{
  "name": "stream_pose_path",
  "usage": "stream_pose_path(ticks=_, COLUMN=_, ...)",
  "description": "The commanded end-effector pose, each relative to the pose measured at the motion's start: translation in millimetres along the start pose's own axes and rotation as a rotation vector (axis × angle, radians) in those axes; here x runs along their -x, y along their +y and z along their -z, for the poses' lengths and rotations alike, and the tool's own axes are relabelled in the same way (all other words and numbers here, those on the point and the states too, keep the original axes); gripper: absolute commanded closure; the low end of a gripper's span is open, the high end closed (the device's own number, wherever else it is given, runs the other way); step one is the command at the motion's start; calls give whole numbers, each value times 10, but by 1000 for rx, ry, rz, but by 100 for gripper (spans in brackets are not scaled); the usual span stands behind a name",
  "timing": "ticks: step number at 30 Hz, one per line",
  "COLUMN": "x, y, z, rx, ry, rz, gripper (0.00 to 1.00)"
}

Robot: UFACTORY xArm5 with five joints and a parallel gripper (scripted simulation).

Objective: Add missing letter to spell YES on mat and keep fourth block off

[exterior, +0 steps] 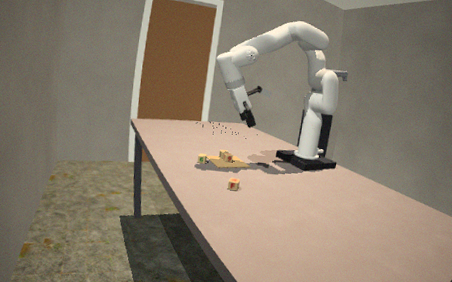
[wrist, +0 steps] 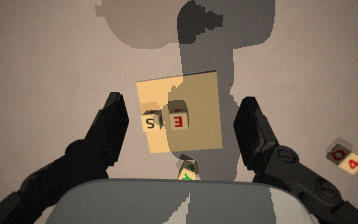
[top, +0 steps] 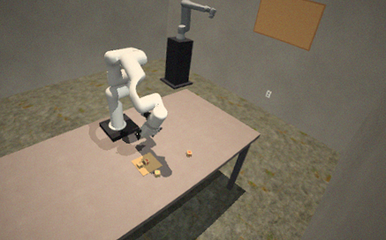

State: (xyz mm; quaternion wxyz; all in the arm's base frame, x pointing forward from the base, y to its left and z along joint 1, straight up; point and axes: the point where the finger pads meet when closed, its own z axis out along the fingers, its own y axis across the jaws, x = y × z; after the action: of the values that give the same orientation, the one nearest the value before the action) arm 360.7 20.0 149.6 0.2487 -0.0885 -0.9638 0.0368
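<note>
A tan mat [top: 154, 163] [exterior: 234, 165] [wrist: 205, 100] lies flat on the table. The S block [top: 140, 165] [wrist: 151, 121] and the E block [top: 146, 162] [exterior: 228, 157] [wrist: 178, 120] stand on it side by side, letters on top, upside down in the wrist view. The Y block [top: 157, 173] [exterior: 202, 159] [wrist: 187, 175] is off the mat, beyond its edge away from the base; a green Y shows on top, partly hidden by the gripper body. The fourth block [top: 188, 153] [exterior: 233, 184] [wrist: 346, 159], with red characters, lies off the mat. My gripper [exterior: 250, 123] [wrist: 182, 108] is open and empty, high above the table.
The robot's black base [top: 119, 127] [exterior: 305, 160] stands at the table's edge on one side of the mat. The table's opposite long edge runs beyond the Y block. The arm's shadow covers part of the mat. On the mat, bare surface shows beside the E block, away from the S block.
</note>
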Motion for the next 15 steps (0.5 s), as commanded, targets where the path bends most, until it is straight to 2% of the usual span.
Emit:
stream_pose_path(ticks=1, x=3, y=1, z=14, rx=1, ry=-3, rz=0, gripper=0)
stream_pose_path(ticks=10, x=23, y=5, z=37, rx=1, ry=-3, rz=0, gripper=0)
stream_pose_path(ticks=15, x=136, y=32, z=172, rx=1, ry=-3, rz=0, gripper=0)
